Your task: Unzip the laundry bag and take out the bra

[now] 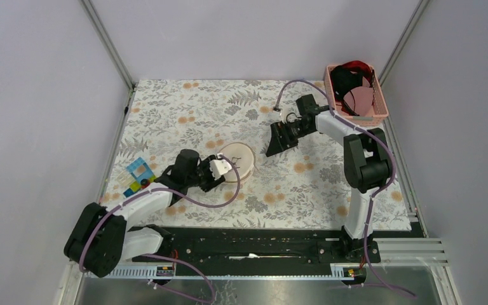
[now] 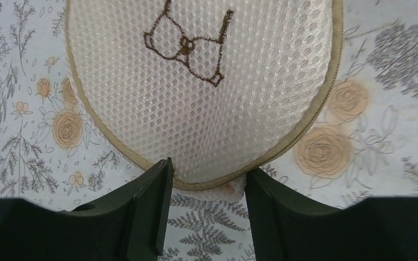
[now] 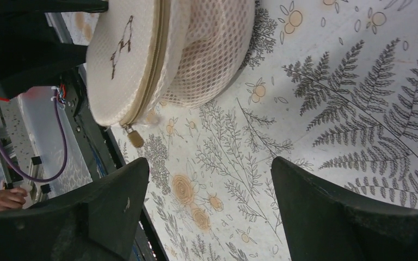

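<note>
Lying flat, laundry bag (image 1: pixel 244 157) face-up

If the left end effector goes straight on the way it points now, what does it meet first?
Most likely the laundry bag: its zipped edge lies right ahead of the left end effector, between its open jaws. Whether they already touch is unclear.

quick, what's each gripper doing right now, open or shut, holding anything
Left gripper: open, fingers straddling the near rim of the laundry bag.
Right gripper: open, holding nothing.
</note>
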Robot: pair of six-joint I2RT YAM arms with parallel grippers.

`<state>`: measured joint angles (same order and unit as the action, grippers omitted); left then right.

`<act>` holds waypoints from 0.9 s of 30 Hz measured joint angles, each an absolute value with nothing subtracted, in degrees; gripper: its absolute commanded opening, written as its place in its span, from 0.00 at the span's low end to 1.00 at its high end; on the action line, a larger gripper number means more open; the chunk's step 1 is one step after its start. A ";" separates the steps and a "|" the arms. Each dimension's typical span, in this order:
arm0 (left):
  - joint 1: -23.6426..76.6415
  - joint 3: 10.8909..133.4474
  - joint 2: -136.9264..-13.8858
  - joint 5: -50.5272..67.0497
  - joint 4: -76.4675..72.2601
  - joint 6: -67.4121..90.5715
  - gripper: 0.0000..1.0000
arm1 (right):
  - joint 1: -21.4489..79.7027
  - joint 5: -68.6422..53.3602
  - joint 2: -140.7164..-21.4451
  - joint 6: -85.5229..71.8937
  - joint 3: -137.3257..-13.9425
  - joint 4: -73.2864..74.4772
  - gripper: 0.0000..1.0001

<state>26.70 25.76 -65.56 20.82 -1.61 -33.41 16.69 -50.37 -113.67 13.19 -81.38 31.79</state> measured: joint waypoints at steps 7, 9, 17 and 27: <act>26.33 25.63 -74.56 21.47 -8.82 -48.95 0.36 | 17.52 -52.07 -113.65 13.02 -80.60 31.20 0.87; 25.85 25.85 -77.52 21.91 -10.72 -54.92 0.40 | 17.52 -52.14 -113.51 13.02 -79.75 31.29 0.88; 14.72 32.51 -82.02 23.16 -10.70 -62.48 0.62 | 17.52 -53.12 -109.58 12.97 -78.15 32.25 0.88; 10.48 28.99 -61.73 28.80 -2.63 -61.63 0.99 | 17.52 -53.15 -103.09 12.12 -73.67 28.36 0.90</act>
<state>10.48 28.99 -61.73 28.80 -2.63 -61.63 17.52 -53.15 -103.09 12.12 -73.67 28.36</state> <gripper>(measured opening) 0.986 0.897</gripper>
